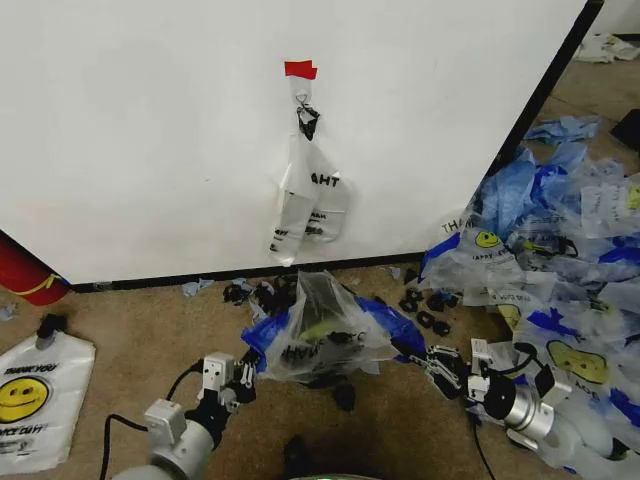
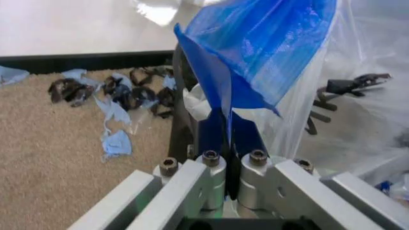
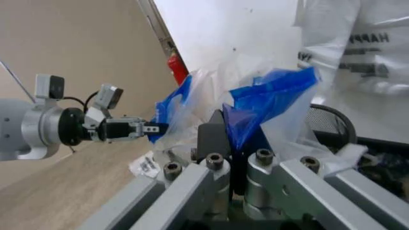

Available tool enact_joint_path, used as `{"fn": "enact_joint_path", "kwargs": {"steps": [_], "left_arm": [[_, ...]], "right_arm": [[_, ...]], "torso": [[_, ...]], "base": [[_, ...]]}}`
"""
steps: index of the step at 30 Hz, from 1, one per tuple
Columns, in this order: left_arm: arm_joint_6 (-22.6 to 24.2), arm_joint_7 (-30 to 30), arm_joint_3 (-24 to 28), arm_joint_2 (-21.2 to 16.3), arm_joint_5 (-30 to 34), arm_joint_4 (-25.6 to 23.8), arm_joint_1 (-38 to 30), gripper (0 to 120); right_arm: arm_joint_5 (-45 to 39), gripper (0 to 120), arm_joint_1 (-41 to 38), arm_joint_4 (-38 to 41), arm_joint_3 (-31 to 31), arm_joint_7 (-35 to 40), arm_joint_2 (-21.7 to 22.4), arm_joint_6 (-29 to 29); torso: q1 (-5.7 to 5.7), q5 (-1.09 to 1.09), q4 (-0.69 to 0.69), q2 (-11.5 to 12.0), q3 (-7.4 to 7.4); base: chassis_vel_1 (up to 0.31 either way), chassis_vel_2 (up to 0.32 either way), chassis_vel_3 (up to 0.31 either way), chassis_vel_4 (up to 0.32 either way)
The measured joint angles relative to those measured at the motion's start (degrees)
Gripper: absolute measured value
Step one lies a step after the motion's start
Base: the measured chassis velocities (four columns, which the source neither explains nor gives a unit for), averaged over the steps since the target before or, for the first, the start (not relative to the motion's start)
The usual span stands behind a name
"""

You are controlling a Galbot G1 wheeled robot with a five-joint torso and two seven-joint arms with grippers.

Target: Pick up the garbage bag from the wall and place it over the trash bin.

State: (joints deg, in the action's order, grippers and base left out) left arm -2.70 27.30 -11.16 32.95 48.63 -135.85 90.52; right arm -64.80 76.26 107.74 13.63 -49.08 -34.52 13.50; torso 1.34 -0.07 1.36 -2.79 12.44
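The garbage bag (image 1: 318,338), clear with blue handle strips, is spread over the black mesh trash bin (image 1: 322,296) on the carpet in front of the wall (image 1: 150,130). My left gripper (image 1: 250,362) is shut on the bag's blue handle at the bin's left side; in the left wrist view the blue strip (image 2: 255,52) rises from between the left gripper (image 2: 229,143). My right gripper (image 1: 415,356) is shut on the opposite blue handle, and the right wrist view shows that right gripper (image 3: 236,141) pinching blue plastic beside the bin's mesh rim (image 3: 334,120).
A narrower clear bag (image 1: 310,200) hangs on the wall under red tape (image 1: 300,69). A heap of bags (image 1: 570,260) covers the floor at right. A white smiley bag (image 1: 35,395) lies at left, near a red cylinder (image 1: 25,272). Black clips (image 1: 425,310) litter the carpet.
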Motion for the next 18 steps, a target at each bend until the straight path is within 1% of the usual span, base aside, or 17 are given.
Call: {"fn": "enact_joint_path", "kwargs": {"steps": [2,5,6,8,15,18], "left_arm": [[0.00,0.00,0.55,0.05,-0.10,0.13,-0.06,0],[-0.10,-0.01,2.27,0.06,-1.11,0.71,0.22,0],[-0.10,-0.01,2.27,0.06,-1.11,0.71,0.22,0],[-0.22,-0.03,4.05,0.31,-1.74,1.48,0.12,0],[-0.24,-0.02,5.68,0.33,-2.58,1.79,0.10,0],[-0.94,-0.07,6.23,0.59,-2.62,2.55,-0.58,0]], "right_arm": [[0.33,0,1.51,0.04,1.18,-0.20,-0.12,0.14],[1.08,0,5.29,-0.21,4.55,-1.07,-0.86,0.64],[1.08,0,5.29,-0.21,4.55,-1.07,-0.86,0.64],[1.34,0,6.95,-1.23,6.03,-1.43,-1.76,1.32],[1.98,0,8.43,-1.90,7.39,-1.48,-2.59,1.79],[2.57,0,9.48,-2.13,8.10,-1.44,-3.07,2.08]], "torso": [[0.00,0.00,0.00,0.00,0.00],[0.00,0.00,0.00,0.00,0.00],[0.00,0.00,0.00,0.00,0.00],[0.00,0.02,-0.01,0.00,0.00],[0.00,0.01,-0.02,0.00,0.00],[0.00,0.01,-0.01,0.00,0.00]], "base": [[0.000,0.000,0.000,0.000],[0.000,0.000,0.000,0.000],[0.000,0.000,0.000,0.000],[0.000,0.000,0.000,0.000],[0.000,0.000,0.000,0.000],[0.000,0.000,0.000,0.000]]}}
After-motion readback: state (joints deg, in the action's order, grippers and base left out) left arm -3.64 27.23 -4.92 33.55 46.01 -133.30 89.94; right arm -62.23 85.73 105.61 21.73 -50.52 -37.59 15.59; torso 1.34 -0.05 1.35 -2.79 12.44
